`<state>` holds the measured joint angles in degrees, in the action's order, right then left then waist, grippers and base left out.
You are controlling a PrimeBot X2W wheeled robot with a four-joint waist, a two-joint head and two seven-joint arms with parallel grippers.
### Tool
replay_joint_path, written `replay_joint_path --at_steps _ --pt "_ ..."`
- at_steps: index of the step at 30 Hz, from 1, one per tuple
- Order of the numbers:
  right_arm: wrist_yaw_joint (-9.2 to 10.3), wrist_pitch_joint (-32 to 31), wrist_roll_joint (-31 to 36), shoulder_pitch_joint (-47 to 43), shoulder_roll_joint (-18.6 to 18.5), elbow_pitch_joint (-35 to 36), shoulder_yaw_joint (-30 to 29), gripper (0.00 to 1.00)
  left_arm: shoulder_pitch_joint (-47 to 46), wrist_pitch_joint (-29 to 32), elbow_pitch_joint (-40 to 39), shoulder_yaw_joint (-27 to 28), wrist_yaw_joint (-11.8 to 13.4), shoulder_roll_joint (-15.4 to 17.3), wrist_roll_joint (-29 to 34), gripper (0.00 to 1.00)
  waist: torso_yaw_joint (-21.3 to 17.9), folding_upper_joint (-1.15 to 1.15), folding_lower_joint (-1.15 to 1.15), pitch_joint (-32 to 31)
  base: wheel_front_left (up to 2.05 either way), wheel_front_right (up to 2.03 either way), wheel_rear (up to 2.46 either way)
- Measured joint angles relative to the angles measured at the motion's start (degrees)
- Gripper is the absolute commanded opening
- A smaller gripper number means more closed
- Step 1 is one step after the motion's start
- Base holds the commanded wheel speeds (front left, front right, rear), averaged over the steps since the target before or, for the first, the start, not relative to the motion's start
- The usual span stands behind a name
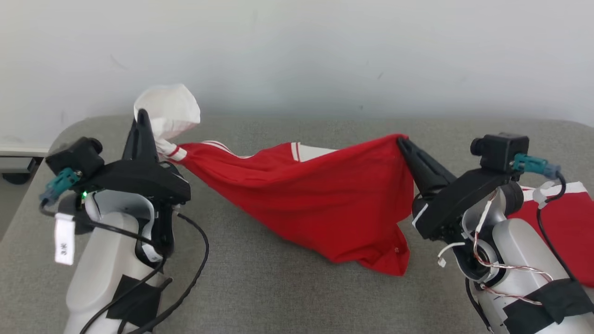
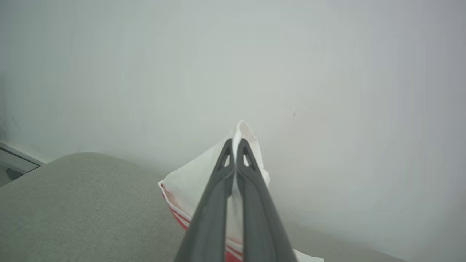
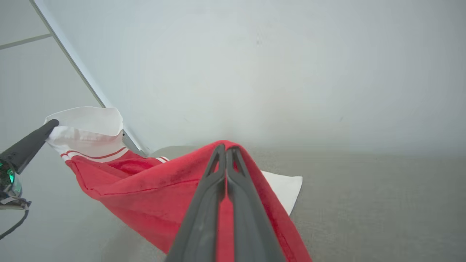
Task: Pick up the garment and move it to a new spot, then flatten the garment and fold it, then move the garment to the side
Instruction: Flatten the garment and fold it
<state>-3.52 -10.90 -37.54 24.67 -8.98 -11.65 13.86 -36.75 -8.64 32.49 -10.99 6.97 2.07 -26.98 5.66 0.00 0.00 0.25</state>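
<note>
A red garment (image 1: pixel 320 199) with white trim and white sleeve ends hangs stretched between my two grippers above the grey cushioned surface (image 1: pixel 260 287). My left gripper (image 1: pixel 141 116) is shut on its white sleeve end (image 1: pixel 169 111); the left wrist view has white cloth (image 2: pixel 189 185) pinched between the closed fingers (image 2: pixel 235 145). My right gripper (image 1: pixel 401 141) is shut on a red edge of the garment (image 3: pixel 153 189), its fingers (image 3: pixel 225 151) closed over the fabric. The cloth's lower corner sags down to the surface in the head view.
A second red piece with a white band (image 1: pixel 566 218) lies on the surface at the far right, behind my right forearm. A pale wall (image 1: pixel 297 55) stands close behind the surface. The surface's left edge (image 1: pixel 28 185) drops to the floor.
</note>
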Motion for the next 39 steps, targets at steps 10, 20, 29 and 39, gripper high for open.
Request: replay_joint_path --at_steps 10,20,29,39 --pt "-0.03 3.46 -2.35 0.01 0.82 7.38 -2.8 0.0 1.33 -2.77 -10.39 1.05 -1.47 -0.12 -3.91 0.0 -0.54 0.0 0.0 -2.93 0.0 0.0 0.0" --pt "-0.58 7.9 -8.47 -0.04 2.04 28.31 -8.6 0.0 1.62 -0.43 -30.26 0.77 -3.46 -0.13 -15.45 0.0 -2.14 0.0 -0.01 -4.48 0.0 0.0 0.0" --pt "1.49 2.52 -7.56 3.28 1.29 21.38 -5.76 0.0 1.14 4.9 -25.64 -1.2 -0.84 -0.2 -19.01 0.0 -4.02 0.0 0.0 -3.06 0.0 0.0 0.0" --pt "3.59 5.17 -3.72 37.37 2.07 -9.89 -8.92 0.0 -24.35 -4.47 -9.21 5.59 0.4 -0.6 -22.07 0.0 -6.94 0.0 0.02 3.54 0.0 0.0 0.0"
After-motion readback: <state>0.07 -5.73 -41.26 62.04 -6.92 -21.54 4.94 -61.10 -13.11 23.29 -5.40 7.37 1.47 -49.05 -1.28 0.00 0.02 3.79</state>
